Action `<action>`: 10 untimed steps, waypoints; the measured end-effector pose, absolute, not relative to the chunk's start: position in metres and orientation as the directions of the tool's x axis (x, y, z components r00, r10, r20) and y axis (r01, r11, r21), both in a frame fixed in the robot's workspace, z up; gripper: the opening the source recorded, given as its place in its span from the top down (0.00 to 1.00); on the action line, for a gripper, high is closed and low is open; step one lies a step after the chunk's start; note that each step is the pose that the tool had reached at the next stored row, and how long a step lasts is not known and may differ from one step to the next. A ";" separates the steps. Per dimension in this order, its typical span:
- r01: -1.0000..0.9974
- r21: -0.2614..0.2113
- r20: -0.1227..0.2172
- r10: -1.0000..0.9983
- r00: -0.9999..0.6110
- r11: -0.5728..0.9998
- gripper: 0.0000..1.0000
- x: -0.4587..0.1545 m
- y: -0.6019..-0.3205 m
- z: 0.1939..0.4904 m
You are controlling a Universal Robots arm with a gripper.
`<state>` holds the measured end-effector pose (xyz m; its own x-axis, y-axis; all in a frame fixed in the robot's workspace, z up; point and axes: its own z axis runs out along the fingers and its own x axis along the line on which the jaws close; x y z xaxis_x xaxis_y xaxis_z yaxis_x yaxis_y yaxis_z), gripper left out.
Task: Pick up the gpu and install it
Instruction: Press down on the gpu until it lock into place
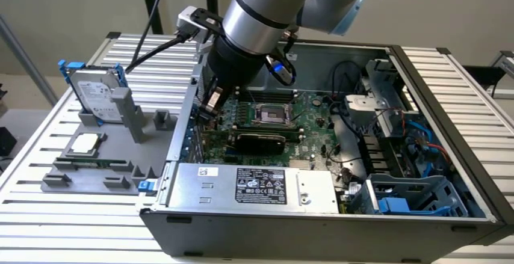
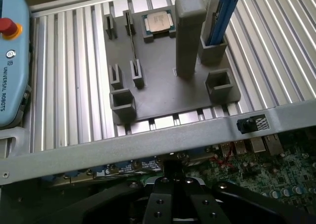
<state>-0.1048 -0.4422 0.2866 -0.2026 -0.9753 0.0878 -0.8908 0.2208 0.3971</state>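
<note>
The gpu (image 1: 257, 139), a slim card with a black face, lies across the green motherboard (image 1: 313, 110) inside the open computer case (image 1: 321, 222), below the processor socket. My gripper (image 1: 210, 107) reaches down into the case at the card's end toward the exterior view's left, close to the case wall. In the wrist view the gripper (image 2: 173, 192) is shut, its two black fingers (image 2: 158, 201) pressed together with nothing visible between them, just inside the case wall (image 2: 148, 147). Whether the tips touch the card cannot be made out.
Outside the case, a grey fixture (image 1: 96, 168) (image 2: 163, 85) holds a hard drive in a blue frame (image 1: 95, 95), a processor chip (image 1: 86, 144) (image 2: 158, 21) and a narrow memory stick (image 1: 88, 163). A power supply (image 1: 249, 186) and drive cages (image 1: 418, 198) stand in the case. A teach pendant (image 2: 12, 61) lies on the slatted table.
</note>
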 end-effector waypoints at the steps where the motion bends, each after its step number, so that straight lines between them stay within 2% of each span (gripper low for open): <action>1: -0.891 0.396 0.091 -0.975 -0.203 0.222 0.89 -0.105 -0.442 0.286; 10: -0.891 0.392 0.111 -0.973 -0.203 0.231 0.89 -0.104 -0.442 0.281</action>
